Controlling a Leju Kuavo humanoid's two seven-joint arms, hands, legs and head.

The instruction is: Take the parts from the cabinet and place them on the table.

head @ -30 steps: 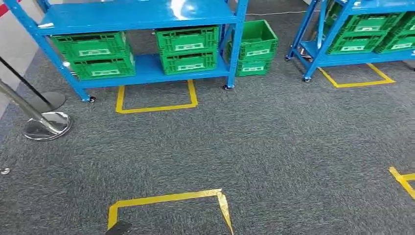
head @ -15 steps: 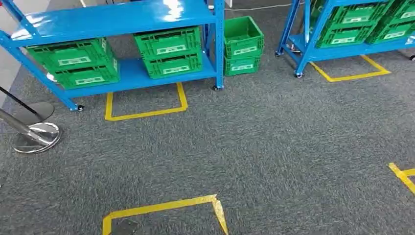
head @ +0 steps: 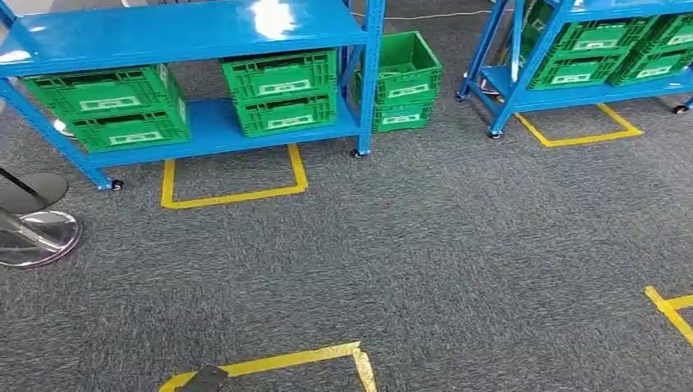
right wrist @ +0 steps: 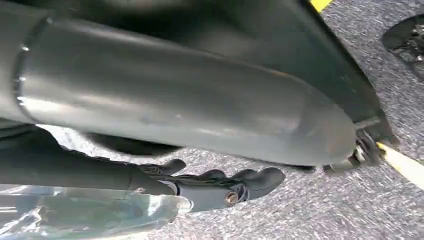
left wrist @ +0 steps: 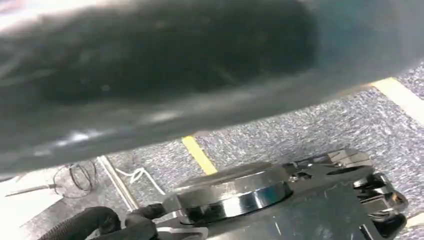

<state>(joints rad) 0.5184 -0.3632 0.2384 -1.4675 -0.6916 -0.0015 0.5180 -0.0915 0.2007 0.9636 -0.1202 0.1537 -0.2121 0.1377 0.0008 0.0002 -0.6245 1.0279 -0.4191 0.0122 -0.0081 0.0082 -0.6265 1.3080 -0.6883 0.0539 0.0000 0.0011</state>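
Note:
A blue rack (head: 188, 33) stands ahead on the left, across grey carpet, with green crates (head: 279, 75) on its lower shelf. A second blue rack (head: 523, 90), also holding green crates (head: 588, 49), stands at the far right. In the right wrist view my right hand (right wrist: 225, 187) hangs above the carpet with its dark fingers stretched out, holding nothing. In the left wrist view a dark, blurred part of my left hand (left wrist: 110, 225) sits close to the lens. How its fingers lie is unclear.
Two green crates (head: 406, 77) are stacked on the floor between the racks. A chrome post base (head: 37, 237) stands at the left. Yellow tape marks a square (head: 233, 196) before the left rack, another (head: 278, 361) near me, and a corner (head: 670, 310) at the right.
The whole picture has shifted: the camera moved forward and turned a little, so racks and tape squares sit lower and further left. Nothing on the racks has moved.

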